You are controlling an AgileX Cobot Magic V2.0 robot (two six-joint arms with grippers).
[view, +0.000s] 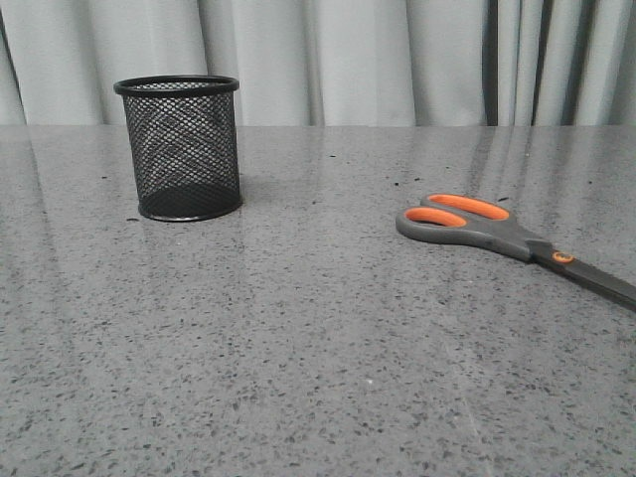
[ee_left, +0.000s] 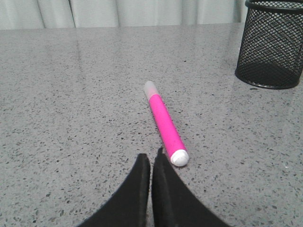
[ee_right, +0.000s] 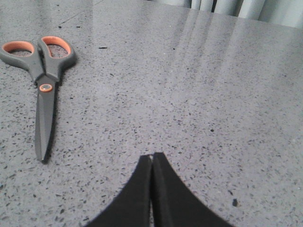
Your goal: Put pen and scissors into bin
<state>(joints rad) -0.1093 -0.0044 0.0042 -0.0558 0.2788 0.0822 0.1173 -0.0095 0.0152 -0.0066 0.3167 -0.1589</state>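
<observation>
The black mesh bin point(view: 183, 149) stands upright at the table's back left; it also shows in the left wrist view point(ee_left: 272, 45). The scissors point(view: 497, 232) lie flat and closed at the right, blades running off the right edge; in the right wrist view they point(ee_right: 45, 80) lie off to one side of the fingers. The pink pen point(ee_left: 165, 124) lies flat on the table, seen only in the left wrist view, its white end just beside my left gripper point(ee_left: 151, 158), which is shut and empty. My right gripper point(ee_right: 151, 158) is shut and empty, away from the scissors.
Grey speckled stone table point(view: 298, 348) spans the whole front view. Pale curtains point(view: 358, 60) hang behind its far edge. Neither arm shows in the front view.
</observation>
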